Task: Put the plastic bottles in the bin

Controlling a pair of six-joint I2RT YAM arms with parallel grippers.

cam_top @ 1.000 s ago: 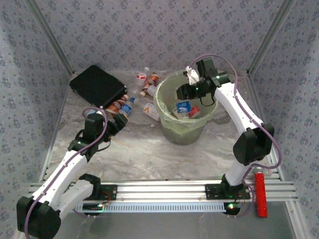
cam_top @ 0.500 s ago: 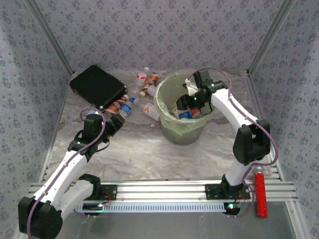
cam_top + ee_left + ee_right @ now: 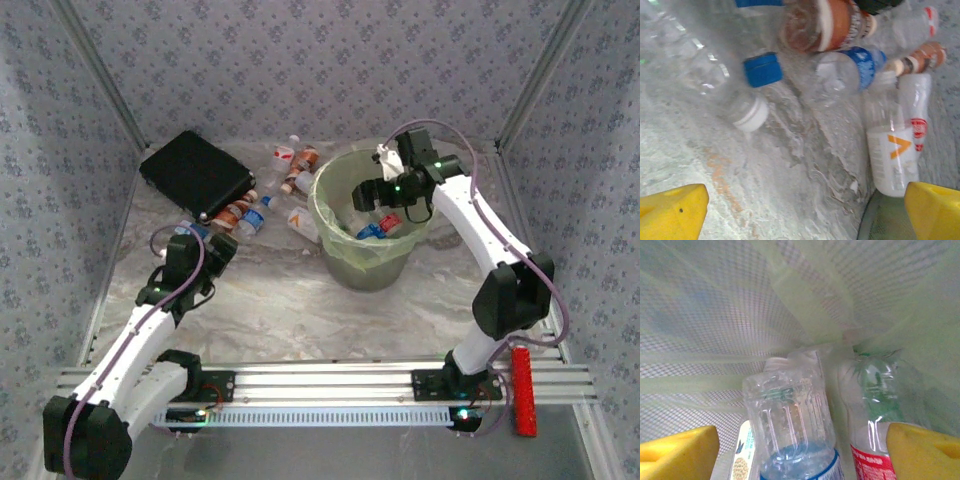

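Several plastic bottles [image 3: 250,215] lie on the table left of the bin [image 3: 335,255], a pale green bucket lined with a thin bag. My left gripper [image 3: 222,246] stands open just short of them. In its wrist view the left gripper [image 3: 805,215] faces a blue-capped clear bottle [image 3: 715,70], a blue-labelled one [image 3: 840,75] and a white bottle with an orange mark [image 3: 892,155]. My right gripper [image 3: 364,200] hangs open inside the bin. Between the spread fingers of the right gripper [image 3: 800,452] lies a clear blue-labelled bottle [image 3: 790,415], free on both sides, beside a red-labelled bottle [image 3: 870,410].
A flat black case [image 3: 195,175] lies at the back left, close to the bottle pile. Two more bottles [image 3: 295,165] lie behind the bin's left rim. A red tool [image 3: 521,390] rests on the frame rail at the near right. Patterned walls enclose the table.
My right gripper dipped into the bin, opened and let go of the blue-labelled bottle, which now lies in the bin. My left arm drew back slightly, still open.
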